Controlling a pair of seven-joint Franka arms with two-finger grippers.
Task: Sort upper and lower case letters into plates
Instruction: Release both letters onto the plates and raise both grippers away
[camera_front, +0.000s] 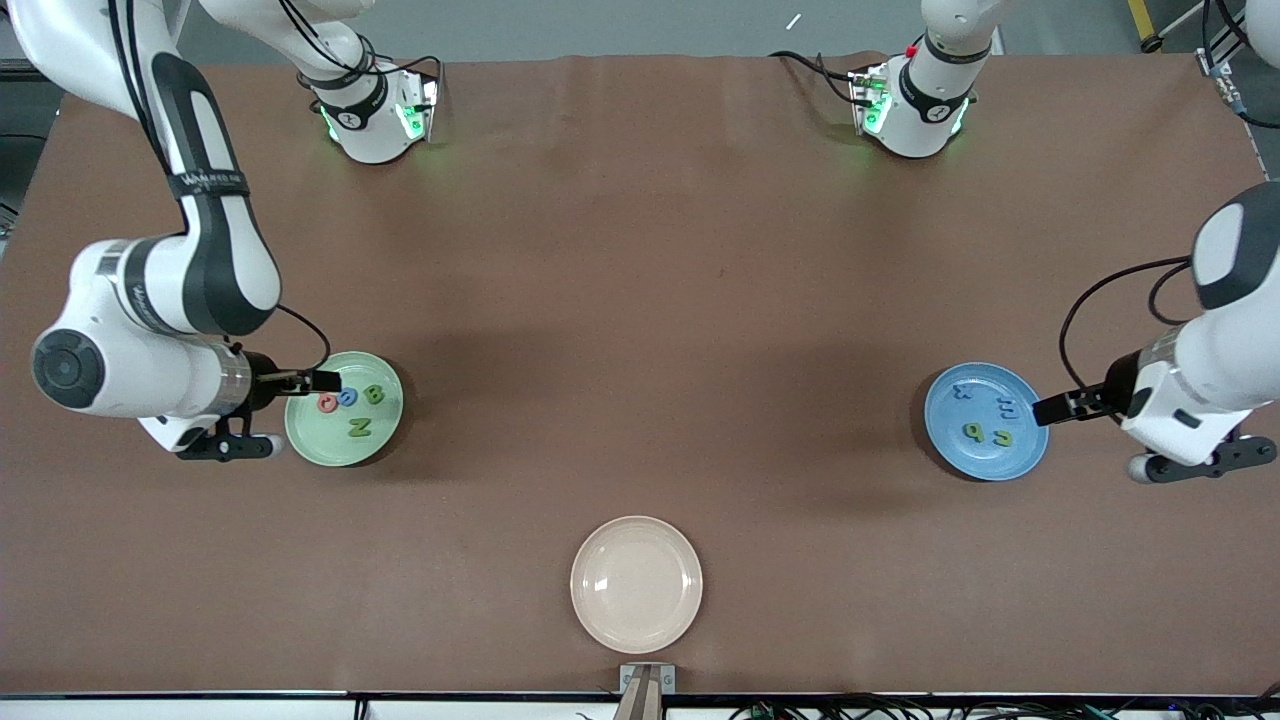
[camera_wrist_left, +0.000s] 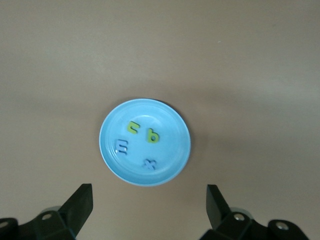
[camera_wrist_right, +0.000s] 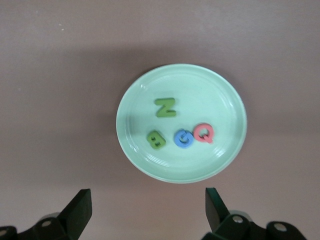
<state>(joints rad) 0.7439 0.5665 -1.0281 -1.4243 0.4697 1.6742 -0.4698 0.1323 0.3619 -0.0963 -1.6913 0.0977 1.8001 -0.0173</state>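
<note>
The mint green plate (camera_front: 312, 441) lies toward the right arm's end of the table and holds a red Q (camera_front: 327, 402), blue G (camera_front: 347, 397), green B (camera_front: 374, 394) and green N (camera_front: 358, 427). The blue plate (camera_front: 985, 462) lies toward the left arm's end and holds a blue x (camera_front: 962, 392), blue m (camera_front: 1008, 407) and two green lower-case letters (camera_front: 972, 431). My right gripper (camera_front: 318, 381) hangs open and empty over the mint plate's (camera_wrist_right: 210, 95) edge. My left gripper (camera_front: 1050, 408) hangs open and empty over the blue plate's (camera_wrist_left: 170, 130) edge.
A cream-beige round plate (camera_front: 636, 584) lies empty near the table's front edge, midway between the two arms. The table is covered in brown cloth (camera_front: 640, 300).
</note>
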